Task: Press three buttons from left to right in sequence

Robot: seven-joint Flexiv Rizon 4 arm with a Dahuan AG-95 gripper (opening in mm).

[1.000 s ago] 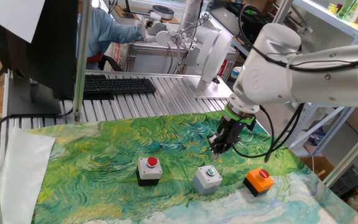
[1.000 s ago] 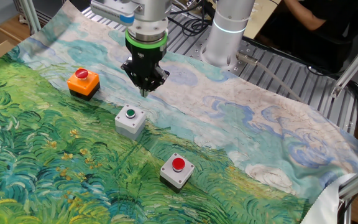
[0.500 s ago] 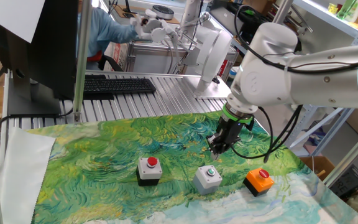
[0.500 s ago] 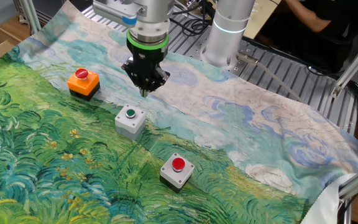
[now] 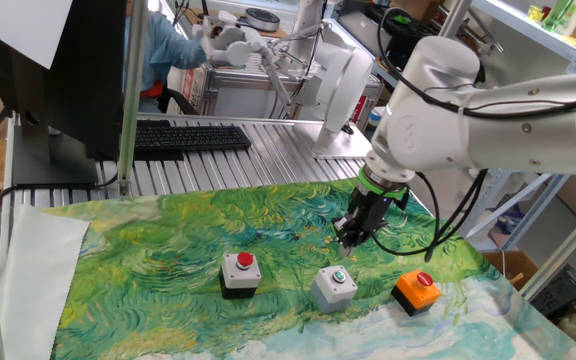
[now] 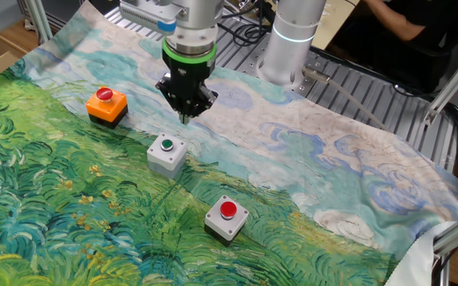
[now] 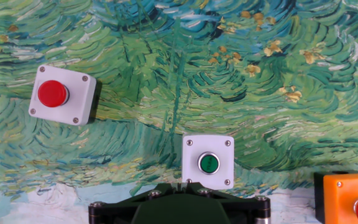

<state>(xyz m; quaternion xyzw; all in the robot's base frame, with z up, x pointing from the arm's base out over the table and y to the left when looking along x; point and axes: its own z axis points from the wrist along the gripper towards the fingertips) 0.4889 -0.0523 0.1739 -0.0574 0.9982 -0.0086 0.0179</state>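
The gripper (image 6: pixel 186 117) hung clenched, pointing down, above the grey box (image 6: pixel 166 152). Pressing left to right likely meant crossing first to the black-and-white box (image 5: pixel 240 273), centring, then descending; the orange box (image 5: pixel 416 291) came last.

Gripper (image 5: pixel 352 238) pointing down, closed to a tip, hanging above the painted green cloth (image 5: pixel 168 260) on the table, over the grey box with green button (image 5: pixel 335 286). Black-and-white box with red button (image 5: pixel 240 273) off to its left, orange box with red button (image 5: pixel 416 291) to the right. Black keyboard (image 5: pixel 188 138) further back.
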